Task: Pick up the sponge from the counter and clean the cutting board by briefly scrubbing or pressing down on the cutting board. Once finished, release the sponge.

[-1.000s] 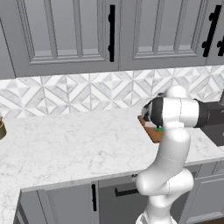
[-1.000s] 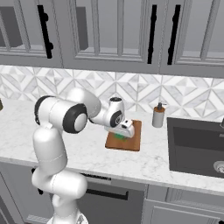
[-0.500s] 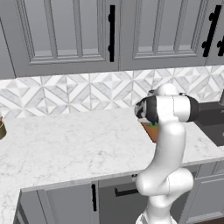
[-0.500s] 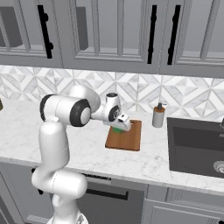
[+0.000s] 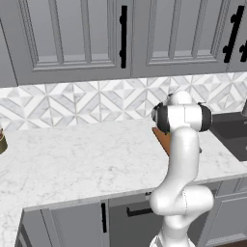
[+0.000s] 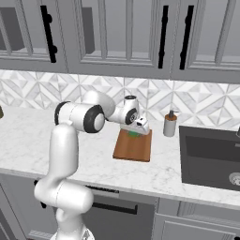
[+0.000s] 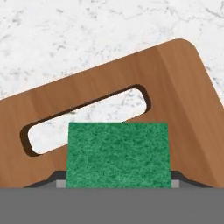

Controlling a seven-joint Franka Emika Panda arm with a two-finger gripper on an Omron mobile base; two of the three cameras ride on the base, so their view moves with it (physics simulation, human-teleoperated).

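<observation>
- A small soap bottle (image 6: 170, 124) was seen standing upright on the white marble surface (image 6: 28, 136), near the far right corner of the cutting board (image 6: 133, 146) and apart from it.
- A dark sink (image 6: 211, 157) was set into the surface to the right of the board, with a strip of marble between them.
- At the far left edge of the left base view, a small brownish-green object (image 5: 2, 142) stood on the surface, well apart from everything else; what it was could not be told.
- Grey cabinets (image 6: 122, 37) with black handles hung above a patterned tile backsplash (image 6: 206, 101).
- In the left base view, most of the board (image 5: 163, 138) was hidden behind the robot's own white arm, so only a sliver of its left edge, with the far left corner, was visible.
- The arm was bent at the elbow and reached forward and to the right, with the hand (image 6: 138, 127) held low over the board's far end.
- The hand was clamped on the sponge (image 7: 117, 155), green side facing the hand camera.
- The sponge (image 6: 134, 134) was held at the board's far end, just beside the handle slot (image 7: 83, 120); whether it pressed on the wood could not be told.
</observation>
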